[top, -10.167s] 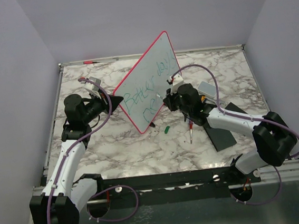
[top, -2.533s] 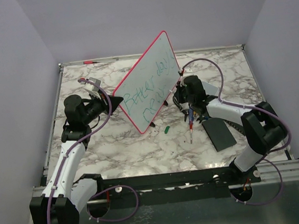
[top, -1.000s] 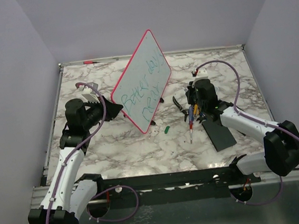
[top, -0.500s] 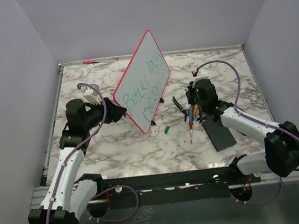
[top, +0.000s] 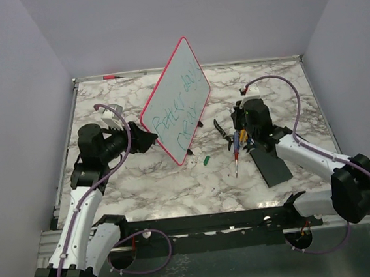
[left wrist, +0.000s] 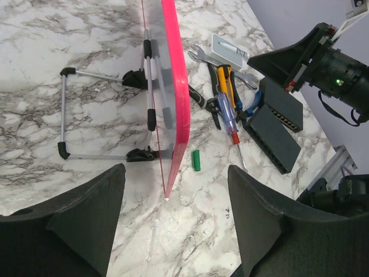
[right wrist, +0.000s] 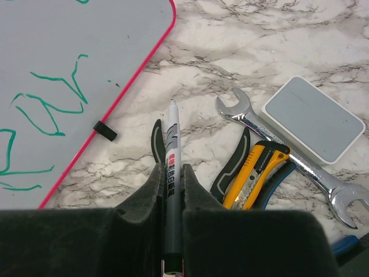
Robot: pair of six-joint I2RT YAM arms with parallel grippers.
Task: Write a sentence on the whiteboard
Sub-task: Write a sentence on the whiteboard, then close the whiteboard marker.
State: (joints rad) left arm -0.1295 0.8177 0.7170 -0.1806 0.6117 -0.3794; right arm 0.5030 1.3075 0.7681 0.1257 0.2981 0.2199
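The whiteboard point(top: 177, 106) stands tilted on its wire stand point(left wrist: 104, 118), with green writing across its face. Its red-pink rim point(left wrist: 176, 86) runs edge-on in the left wrist view. My left gripper point(top: 150, 140) is open just short of the board's lower left corner, which lies ahead between the two fingers point(left wrist: 86, 219) without touching them. My right gripper point(top: 241, 123) is shut on a grey marker point(right wrist: 171, 161). The marker's tip points toward the board's lower edge point(right wrist: 75, 52), a short way off.
Right of the board lie black-handled pliers point(right wrist: 230, 167), a yellow utility knife point(right wrist: 259, 173), a wrench point(right wrist: 277, 135), a grey box point(right wrist: 314, 118), a screwdriver point(top: 236, 163) and black pads point(top: 271, 166). A green cap point(top: 206, 160) lies near the board's front corner.
My left gripper has opened, let go of the whiteboard's edge and drawn back slightly. The board stays standing. The right gripper has kept hold of the marker and moved away from the board.
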